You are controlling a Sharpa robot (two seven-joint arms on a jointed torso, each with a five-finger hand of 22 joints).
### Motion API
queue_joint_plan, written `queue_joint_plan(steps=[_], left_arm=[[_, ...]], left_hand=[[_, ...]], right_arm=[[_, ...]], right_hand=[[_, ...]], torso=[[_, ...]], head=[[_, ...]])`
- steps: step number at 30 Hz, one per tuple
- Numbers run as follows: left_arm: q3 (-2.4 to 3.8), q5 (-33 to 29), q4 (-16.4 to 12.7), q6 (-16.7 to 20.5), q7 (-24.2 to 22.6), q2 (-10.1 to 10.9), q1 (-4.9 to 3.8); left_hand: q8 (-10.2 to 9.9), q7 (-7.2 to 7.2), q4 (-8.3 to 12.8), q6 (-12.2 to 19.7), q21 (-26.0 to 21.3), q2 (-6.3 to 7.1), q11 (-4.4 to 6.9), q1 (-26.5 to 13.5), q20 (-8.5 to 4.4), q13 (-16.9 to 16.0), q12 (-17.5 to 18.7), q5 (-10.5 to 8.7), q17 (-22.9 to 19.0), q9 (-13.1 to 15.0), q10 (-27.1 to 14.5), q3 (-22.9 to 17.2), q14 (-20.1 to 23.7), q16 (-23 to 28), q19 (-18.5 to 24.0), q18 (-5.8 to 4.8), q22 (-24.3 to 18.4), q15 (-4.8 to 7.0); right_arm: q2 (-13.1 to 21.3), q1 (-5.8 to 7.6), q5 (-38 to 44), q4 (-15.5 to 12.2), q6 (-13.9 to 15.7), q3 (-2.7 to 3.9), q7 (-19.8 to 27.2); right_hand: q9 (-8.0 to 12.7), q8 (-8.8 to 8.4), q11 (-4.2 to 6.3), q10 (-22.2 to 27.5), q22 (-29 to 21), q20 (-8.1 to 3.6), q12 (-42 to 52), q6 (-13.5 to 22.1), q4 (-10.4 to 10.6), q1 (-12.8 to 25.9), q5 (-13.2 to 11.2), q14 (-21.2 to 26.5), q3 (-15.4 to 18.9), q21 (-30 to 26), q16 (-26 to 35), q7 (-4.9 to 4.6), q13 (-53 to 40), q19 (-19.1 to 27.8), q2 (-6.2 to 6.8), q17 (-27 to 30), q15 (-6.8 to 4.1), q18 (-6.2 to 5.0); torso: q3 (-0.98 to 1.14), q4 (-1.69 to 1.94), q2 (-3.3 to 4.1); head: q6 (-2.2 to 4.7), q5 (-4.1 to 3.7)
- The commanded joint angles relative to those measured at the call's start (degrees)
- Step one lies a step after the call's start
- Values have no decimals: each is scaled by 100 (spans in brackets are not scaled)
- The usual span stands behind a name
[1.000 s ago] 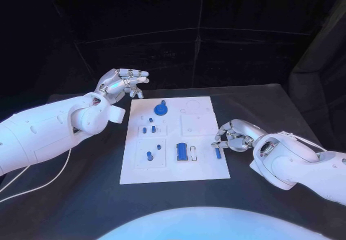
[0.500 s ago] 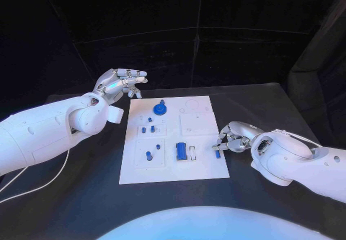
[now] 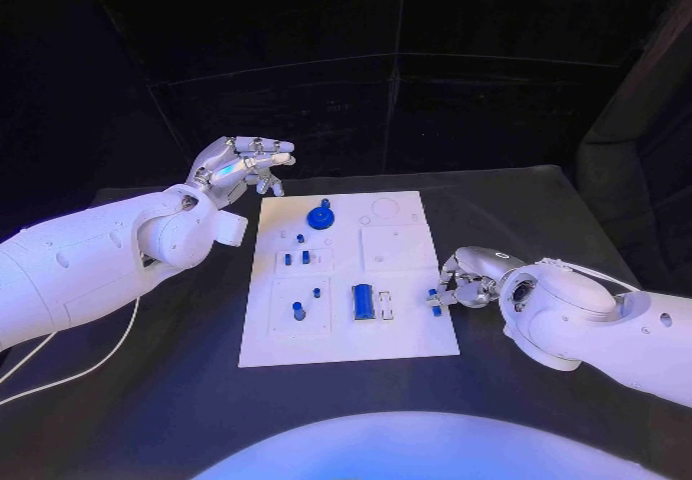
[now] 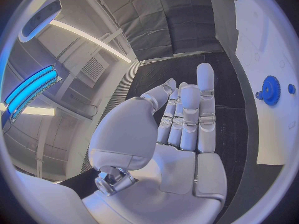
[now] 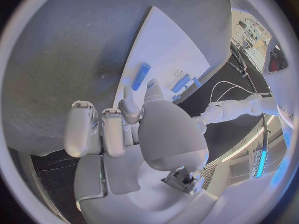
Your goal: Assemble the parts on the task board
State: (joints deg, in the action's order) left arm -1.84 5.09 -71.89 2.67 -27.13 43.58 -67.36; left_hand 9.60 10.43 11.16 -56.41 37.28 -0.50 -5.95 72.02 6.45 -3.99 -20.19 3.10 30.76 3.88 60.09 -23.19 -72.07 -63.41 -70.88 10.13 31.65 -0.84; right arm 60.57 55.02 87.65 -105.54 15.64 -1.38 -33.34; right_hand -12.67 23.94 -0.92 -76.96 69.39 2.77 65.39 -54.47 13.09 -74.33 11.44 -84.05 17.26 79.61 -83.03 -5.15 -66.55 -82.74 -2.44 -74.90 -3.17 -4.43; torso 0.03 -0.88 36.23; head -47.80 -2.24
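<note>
Cool blue-violet light, dark surroundings, crisp centre

From the head camera the flat white rectangular task board (image 3: 351,276) is the brightest surface, lit from above, evenly and without glare, while the matte black table (image 3: 173,400) and the backdrop from 10 to 2 o'clock stay nearly black. The glossy white left arm (image 3: 87,265) carries soft highlights. Small blue parts cast only faint, short shadows. Both wrist pictures bend straight edges strongly toward the circular rim; in the left one, a glowing blue-white ceiling strip (image 4: 28,87) flares at 9 o'clock.
</note>
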Motion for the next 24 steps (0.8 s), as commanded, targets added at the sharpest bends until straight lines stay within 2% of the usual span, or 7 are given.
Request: queue_joint_plan(steps=[1,8,12,15,18,24], left_arm=[[2,-14,-4,-83,-22,4,-8],[1,-14,-8,-99,-18,3,-8],[1,-14,-11,-100,-18,6,-8],[1,-14,-14,-101,-18,7,-8],[1,-14,-17,-101,-18,8,-8],[1,-14,-24,-99,-19,10,-8]], left_hand=[[17,7,28,11,-20,-36,-2,-28,-6,9,-25,-7,-6,-4,-27,-20,31,28,31,33,-7,-1],[17,7,28,11,-20,-36,-2,-28,-6,9,-25,-7,-6,-4,-27,-20,31,28,31,33,-7,-1],[17,7,28,11,-20,-36,-2,-28,-6,9,-25,-7,-6,-4,-27,-20,31,28,31,33,-7,-1],[20,6,30,10,-22,-40,-3,-30,-5,10,-29,-8,-9,-4,-31,-24,33,27,31,34,-9,-1],[21,6,31,10,-23,-40,-3,-31,-5,10,-30,-8,-10,-3,-32,-25,34,26,31,34,-10,-1],[21,6,31,10,-23,-40,-3,-31,-5,10,-30,-8,-10,-3,-32,-25,34,26,31,34,-10,-1]], right_arm=[[-16,4,180,4,-300,0,-160],[-98,0,210,48,-472,0,-197],[-163,-6,294,107,-515,0,-210],[-206,-9,382,133,-569,-1,-227],[-263,-14,489,160,-664,-1,-257],[-370,-26,750,193,-835,-2,-331]], right_hand=[[-12,41,39,19,0,-4,-13,-62,23,47,-24,-358,7,-5,33,15,4,31,8,-329,-30,40],[-41,83,68,14,10,-26,-6,-135,-25,-100,14,-358,-14,-3,37,45,-7,26,2,-330,-56,42],[-47,65,68,34,-5,-39,-40,-105,-144,-307,193,-357,-47,-16,47,36,14,32,-5,-324,-61,40],[-47,52,62,41,-13,-39,-48,-86,-213,-414,219,-356,-68,-22,49,28,17,36,-13,-324,-58,39],[-51,45,66,50,-7,-41,-61,-87,-345,-624,239,-357,-139,-22,51,29,22,34,-54,-327,-61,40],[-40,6,90,89,14,-63,-118,-112,-701,-1194,50,-358,-460,-17,49,44,47,27,-240,-341,-86,43]], torso=[[2,-4,-1],[-1,-4,2],[-3,-2,-5],[1,1,-4],[-2,5,-3],[-4,2,-7]], head=[[-4,5],[-14,7],[-14,1],[-19,2],[-19,-5],[-16,4]])
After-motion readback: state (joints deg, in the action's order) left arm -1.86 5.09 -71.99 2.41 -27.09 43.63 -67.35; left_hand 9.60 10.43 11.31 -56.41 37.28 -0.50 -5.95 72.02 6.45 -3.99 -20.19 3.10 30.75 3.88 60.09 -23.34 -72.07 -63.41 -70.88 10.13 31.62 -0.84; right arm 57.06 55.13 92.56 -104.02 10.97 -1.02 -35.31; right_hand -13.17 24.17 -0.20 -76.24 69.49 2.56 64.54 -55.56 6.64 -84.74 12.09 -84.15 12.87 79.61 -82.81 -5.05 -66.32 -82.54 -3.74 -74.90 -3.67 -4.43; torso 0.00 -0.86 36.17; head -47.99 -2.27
